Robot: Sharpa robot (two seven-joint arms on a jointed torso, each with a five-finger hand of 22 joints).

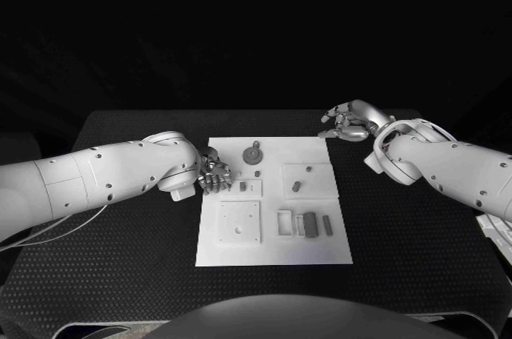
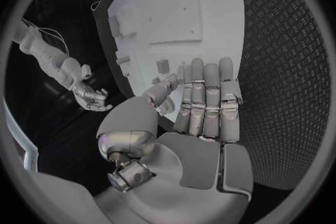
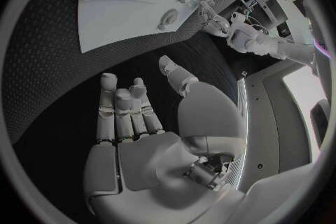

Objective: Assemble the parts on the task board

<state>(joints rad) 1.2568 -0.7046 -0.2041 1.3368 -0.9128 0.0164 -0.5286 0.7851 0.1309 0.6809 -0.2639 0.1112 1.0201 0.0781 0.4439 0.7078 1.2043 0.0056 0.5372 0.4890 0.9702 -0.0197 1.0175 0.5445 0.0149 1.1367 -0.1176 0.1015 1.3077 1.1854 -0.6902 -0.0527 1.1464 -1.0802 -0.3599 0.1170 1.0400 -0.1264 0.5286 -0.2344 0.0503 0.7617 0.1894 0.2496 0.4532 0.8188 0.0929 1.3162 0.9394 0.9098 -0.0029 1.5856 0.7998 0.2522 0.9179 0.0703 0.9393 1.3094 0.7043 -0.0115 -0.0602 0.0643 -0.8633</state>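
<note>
I see the white rectangular task board (image 1: 273,239) lying flat in the middle of the black textured worktop (image 1: 427,243). Small grey parts (image 1: 309,224) rest on the board, grouped near its centre and its right half; a rounded grey piece (image 1: 253,155) lies near the far edge. My left hand (image 1: 217,172) hovers over the board's left edge, fingers extended side by side, apparently holding something. My right hand (image 1: 350,121) sits beyond the board's far right corner, fingers loosely curled; it appears empty, though I cannot confirm this.
</note>
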